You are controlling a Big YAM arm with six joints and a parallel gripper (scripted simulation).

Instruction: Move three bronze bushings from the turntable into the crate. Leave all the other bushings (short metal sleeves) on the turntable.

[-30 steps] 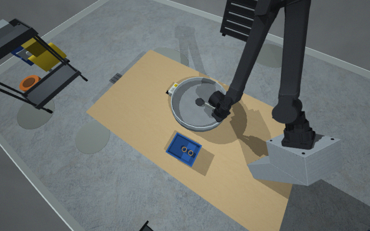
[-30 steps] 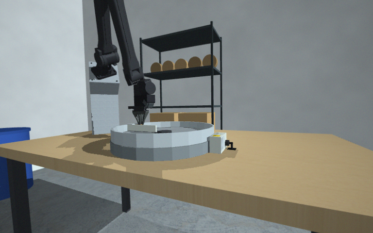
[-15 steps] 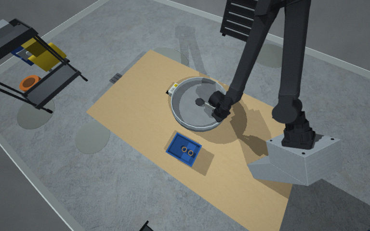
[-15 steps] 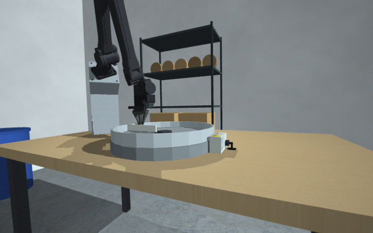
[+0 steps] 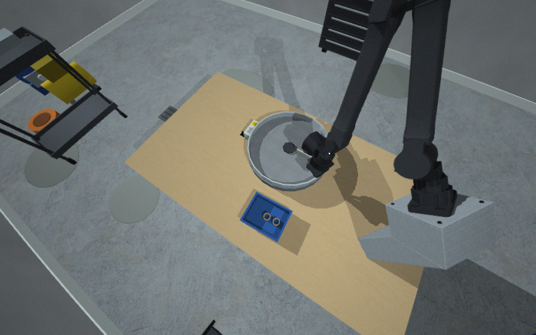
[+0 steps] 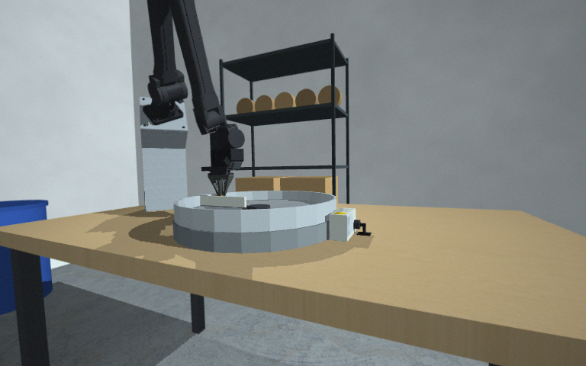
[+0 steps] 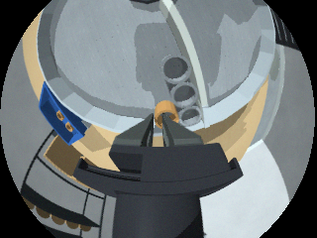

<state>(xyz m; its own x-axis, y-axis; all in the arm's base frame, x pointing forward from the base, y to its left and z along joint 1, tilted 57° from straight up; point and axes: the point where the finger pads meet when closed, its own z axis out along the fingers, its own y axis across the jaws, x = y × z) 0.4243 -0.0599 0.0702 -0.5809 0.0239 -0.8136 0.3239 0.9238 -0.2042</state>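
My gripper [image 5: 307,169] [image 6: 221,194] [image 7: 158,117] is low over the turntable [image 5: 273,179] [image 6: 255,222] [image 7: 50,64], near its wall. The fingers are slightly open. Their tips are at the near left edge of a bronze bushing [image 7: 166,107], which looks tilted; whether they touch it is unclear. Several grey bushings [image 7: 175,68] [image 7: 184,93] [image 7: 189,115] stand beside it in the wrist view, along the pale divider. The blue crate [image 5: 248,224] [image 7: 47,111] holds two bronze bushings [image 5: 266,216] [image 5: 276,222] [image 7: 60,115] [image 7: 68,126]. The top view does not show the turntable bushings behind my gripper.
A pale divider [image 5: 303,152] [image 6: 223,200] [image 7: 189,52] runs from the dark central hub [image 5: 289,147] [image 6: 259,207] to the turntable wall. A white box [image 5: 250,129] [image 6: 341,226] with a black fitting is at the turntable's outer side.
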